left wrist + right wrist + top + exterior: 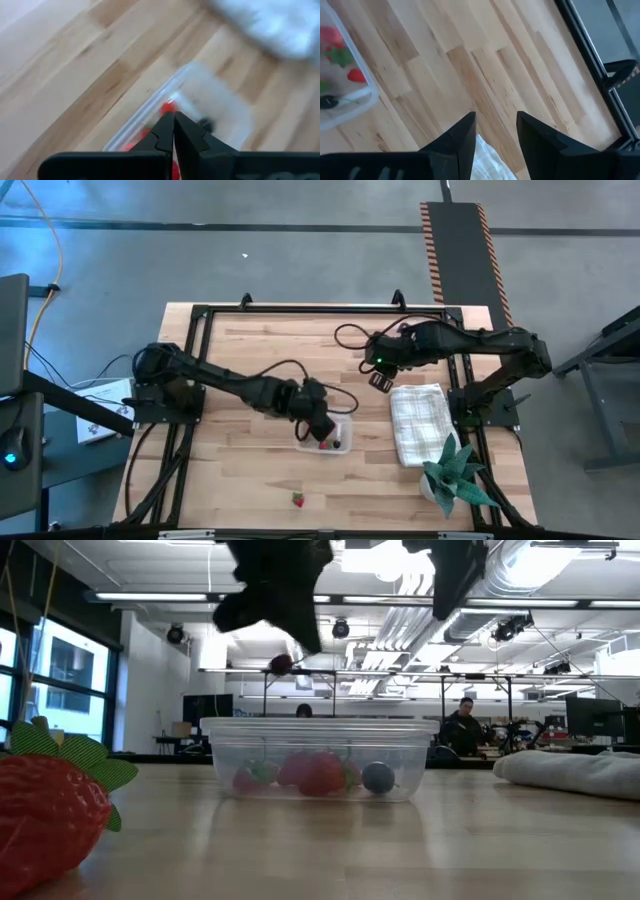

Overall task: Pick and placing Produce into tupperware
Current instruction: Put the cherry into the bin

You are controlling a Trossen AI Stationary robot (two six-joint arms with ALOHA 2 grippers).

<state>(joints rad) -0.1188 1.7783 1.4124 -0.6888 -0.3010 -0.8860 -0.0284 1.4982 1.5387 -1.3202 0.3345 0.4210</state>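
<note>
The clear tupperware [338, 442] [320, 760] sits on the wooden table and holds several small fruits [318, 774], mostly red, plus one dark round berry [378, 776]. My left gripper [320, 430] [173, 117] hangs above the tub, shut on a tiny red fruit piece [283, 664]. One strawberry with a green top [298, 500] [48, 812] lies alone near the table's near edge. My right gripper [380, 382] [495, 124] is open, hovering over bare wood beyond the tub's far right corner, next to the white cloth. My left gripper pinches the tiny red fruit piece [168, 107] between its two fingers, right at their free ends. The fingers come from above, slanting down. The piece is lifted clear, above the tupperware's open top [320, 724].
A folded white checked cloth [417, 423] [572, 768] lies right of the tub, and its edge [487, 159] shows under my right gripper. A green spiky plant [452, 475] stands at the near right corner. A black frame [300, 310] borders the table. People sit in the room behind.
</note>
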